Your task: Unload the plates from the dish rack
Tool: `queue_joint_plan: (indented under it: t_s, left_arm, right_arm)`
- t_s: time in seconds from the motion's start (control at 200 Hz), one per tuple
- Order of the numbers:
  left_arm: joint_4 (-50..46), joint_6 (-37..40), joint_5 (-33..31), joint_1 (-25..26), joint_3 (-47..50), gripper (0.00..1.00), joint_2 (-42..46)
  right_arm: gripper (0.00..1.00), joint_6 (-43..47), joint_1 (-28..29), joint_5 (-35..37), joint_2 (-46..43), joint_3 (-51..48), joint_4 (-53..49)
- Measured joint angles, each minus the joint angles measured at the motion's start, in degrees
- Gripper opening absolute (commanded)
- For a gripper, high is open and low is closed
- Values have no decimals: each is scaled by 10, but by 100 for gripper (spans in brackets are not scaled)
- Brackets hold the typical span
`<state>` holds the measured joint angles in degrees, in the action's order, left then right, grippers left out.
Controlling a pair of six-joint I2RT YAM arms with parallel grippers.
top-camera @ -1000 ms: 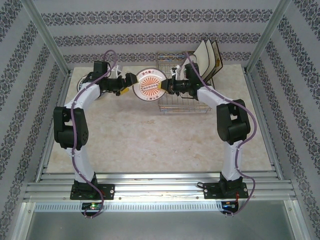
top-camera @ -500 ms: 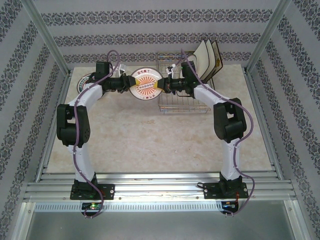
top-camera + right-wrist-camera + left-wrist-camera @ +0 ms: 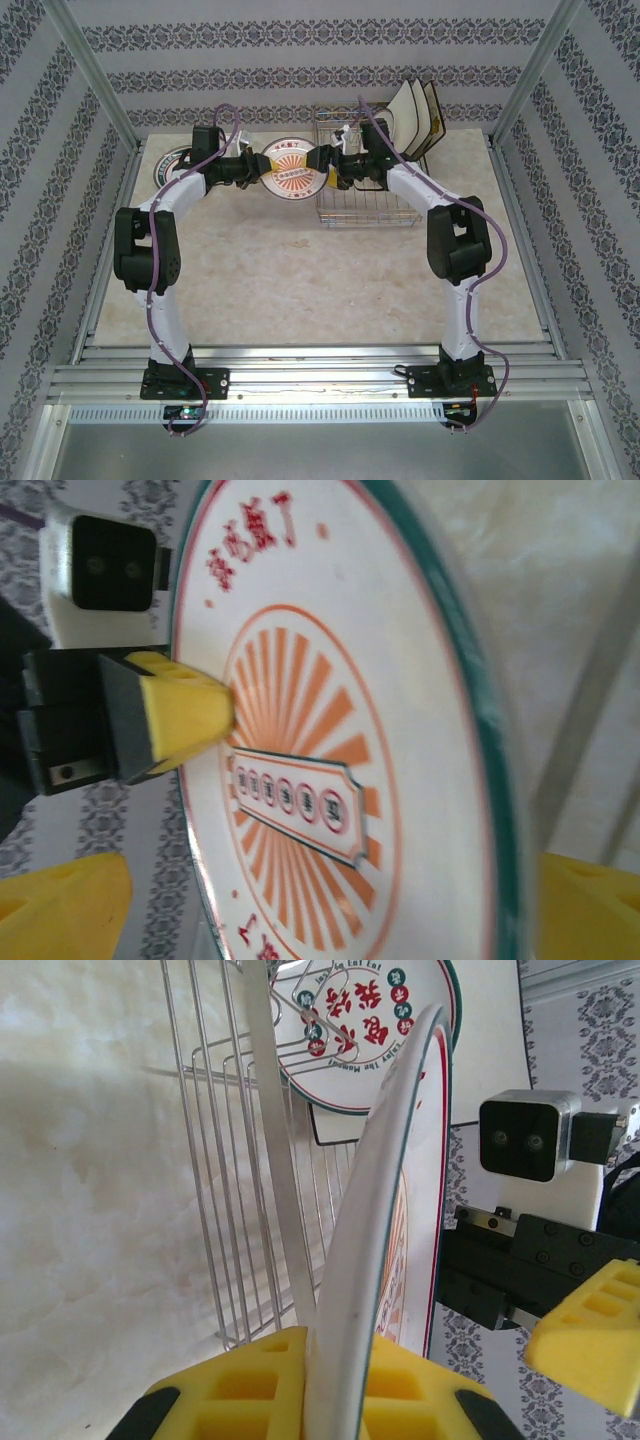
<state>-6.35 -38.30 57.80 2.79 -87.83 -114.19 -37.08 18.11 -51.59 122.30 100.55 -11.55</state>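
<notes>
The plate hangs tilted in the air at the upper middle of the top view, just left of the rack, bridging the gap between the two arms. The left fingers are clamped on its left rim, one yellow block on each face. The right fingers stand wide apart with the opposite rim running between them; whether either touches it I cannot tell.

The plate's weight seems to rest with the left arm, and its free way is leftward, away from the rack, over bare bench. The right fingers likely must back off rightward first.

The plate is a thin, glossy round disc, white with a green edge and an orange sunburst. The rack is thin shiny wire. A second round plate stands in it, and square plates stand at its upper right.
</notes>
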Motion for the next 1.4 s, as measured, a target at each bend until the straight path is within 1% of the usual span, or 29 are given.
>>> queue_joint_plan:
  t_s: [0.11,0.18,0.32,0.39,0.445,0.585,0.714,0.794,0.889,1.079,1.404]
  left_arm:
    - [23,-14,0,-6,6,0,0]
    - [34,-19,0,-13,11,0,0]
    - [54,-30,-12,-34,34,0,1]
    - [64,-36,-21,-47,49,0,3]
    - [76,-42,-29,-57,64,0,6]
    - [109,-62,-50,-83,106,0,21]
    - [133,-75,-71,-109,136,0,39]
    - [149,-82,-84,-127,148,0,49]
    - [163,-87,-99,-149,151,0,52]
    - [184,-103,-128,-191,156,0,52]
    - [216,-134,-181,-255,158,0,24]
  right_arm:
    - [98,62,0,54,-5,52,-111]
    - [98,100,0,108,-7,101,-195]
    - [98,160,0,269,-3,246,-394]
    - [98,181,0,352,2,322,-473]
    - [98,193,0,412,4,363,-525]
    - [98,215,-1,527,8,406,-627]
    - [98,229,-5,604,23,425,-693]
    - [98,237,-8,629,29,425,-717]
    - [98,241,-11,642,30,419,-729]
    - [98,243,-11,643,29,380,-729]
    - [98,252,-11,641,30,382,-729]
